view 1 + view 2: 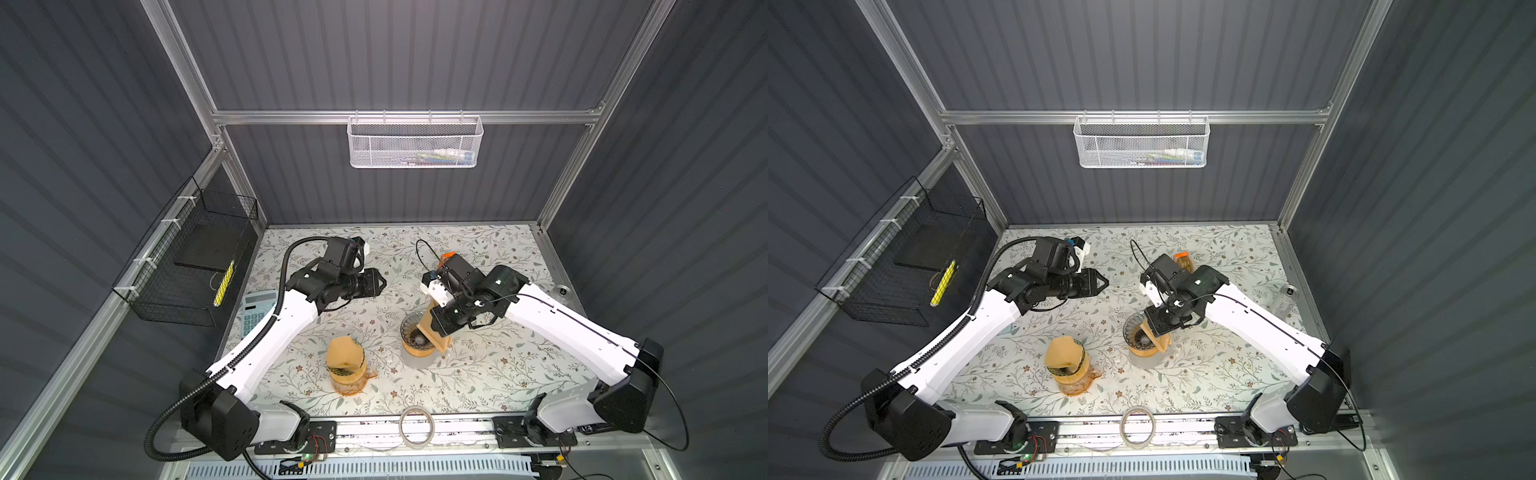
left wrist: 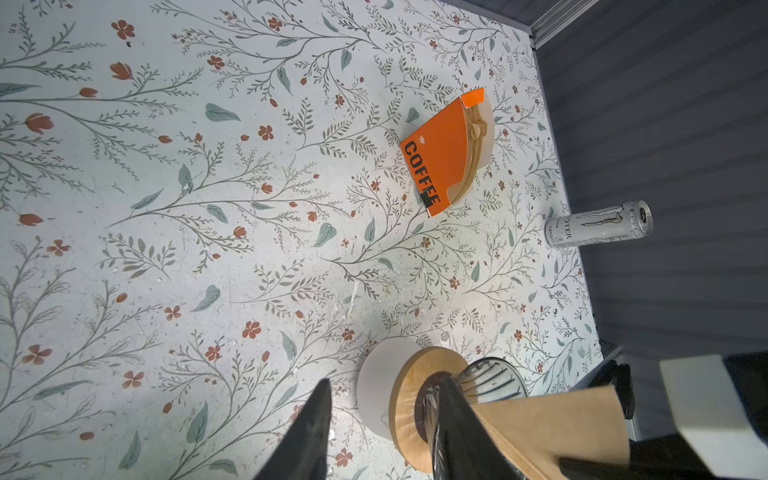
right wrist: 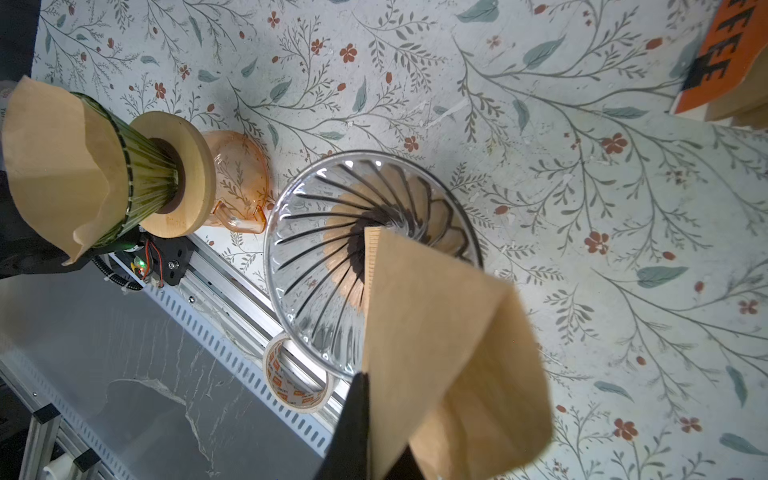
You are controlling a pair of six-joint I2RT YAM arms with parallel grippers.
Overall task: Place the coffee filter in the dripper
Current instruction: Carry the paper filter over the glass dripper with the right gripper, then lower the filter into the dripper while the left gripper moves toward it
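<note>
The right gripper (image 3: pixel 382 419) pinches the coffee filter (image 3: pixel 449 353) by its wide end (jaws all but closed on the paper). The filter's point dips inside the clear dripper (image 3: pixel 316 266), mid-table. The left gripper (image 2: pixel 383 384), farther back on the left, hangs part-open and empty.

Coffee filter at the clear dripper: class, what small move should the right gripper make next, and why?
Probably lower the right gripper a little, easing the coffee filter deeper into the clear dripper: its tip already points into the cone, but most of the paper is above the rim.
</note>
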